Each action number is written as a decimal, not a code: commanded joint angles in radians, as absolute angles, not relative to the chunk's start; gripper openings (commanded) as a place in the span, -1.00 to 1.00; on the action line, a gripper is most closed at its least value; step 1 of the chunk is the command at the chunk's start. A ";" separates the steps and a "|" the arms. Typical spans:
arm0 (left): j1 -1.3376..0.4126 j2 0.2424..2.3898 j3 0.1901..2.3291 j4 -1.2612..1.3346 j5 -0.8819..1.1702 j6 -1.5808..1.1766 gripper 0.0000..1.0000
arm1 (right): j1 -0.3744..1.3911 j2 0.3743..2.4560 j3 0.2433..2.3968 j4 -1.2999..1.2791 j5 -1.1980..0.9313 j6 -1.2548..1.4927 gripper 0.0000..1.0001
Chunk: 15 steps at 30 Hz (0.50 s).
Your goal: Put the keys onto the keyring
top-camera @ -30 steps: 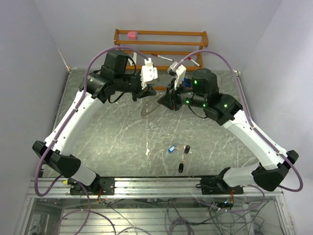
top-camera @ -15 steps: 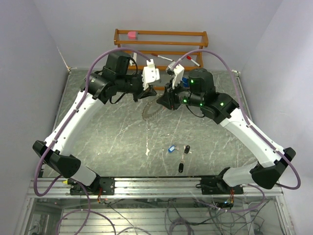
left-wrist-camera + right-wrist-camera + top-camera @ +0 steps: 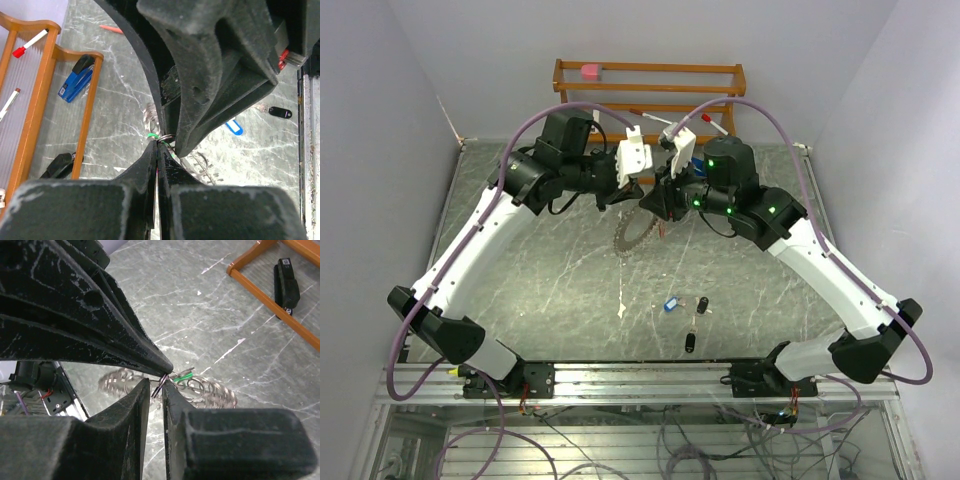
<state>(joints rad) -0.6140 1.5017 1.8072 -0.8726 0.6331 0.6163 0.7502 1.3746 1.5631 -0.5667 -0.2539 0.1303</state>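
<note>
Silvery toothed metal keyring shows more of its face than a second ago, when it hung near edge-on. Both wrists have crept closer together and the right jaws have eased apart a touch. Loose keys on the table are unmoved.

The ring hangs in the air under the meeting fingertips, tilted. Its long axis runs upper right to lower left in the top view, hollow centre partly toward that camera.

Left gripper: jaws pressed flat together on the ring's thin wire loop right at the tips, coils dangling beyond.

Right gripper: narrow gap with the same loop sitting in it; pinching or just around it, cannot tell.

Green key head (only a sliver shows) sits just beside the tips.

Blue-headed small key and first black-headed small key lie near each other on the grey marbled tabletop. Second black-headed small key lies nearer the bases, all well apart from the ring.
</note>
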 commanded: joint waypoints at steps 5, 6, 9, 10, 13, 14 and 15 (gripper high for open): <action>-0.642 1.474 1.830 -0.859 0.656 0.599 -0.86 | 0.751 1.387 1.601 -0.541 -0.237 0.108 -0.77; -0.643 1.476 1.837 -0.863 0.660 0.597 -0.86 | 0.751 1.387 1.599 -0.540 -0.236 0.106 -0.81; -0.646 1.477 1.853 -0.869 0.662 0.592 -0.86 | 0.751 1.383 1.591 -0.528 -0.239 0.100 -0.98; -0.646 1.479 1.857 -0.871 0.661 0.592 -0.87 | 0.750 1.380 1.587 -0.524 -0.237 0.096 -1.00; -0.647 1.479 1.867 -0.881 0.657 0.594 -0.86 | 0.750 1.363 1.571 -0.517 -0.227 0.077 -1.00; -0.647 1.478 1.868 -0.881 0.655 0.593 -0.86 | 0.751 1.357 1.565 -0.512 -0.225 0.068 -1.00; -0.647 1.477 1.868 -0.878 0.650 0.588 -0.86 | 0.750 1.344 1.556 -0.506 -0.225 0.056 -1.00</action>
<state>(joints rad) -0.6239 1.5017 1.8217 -0.8879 0.6163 0.6098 0.7479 1.3758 1.5688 -0.5690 -0.2356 0.0982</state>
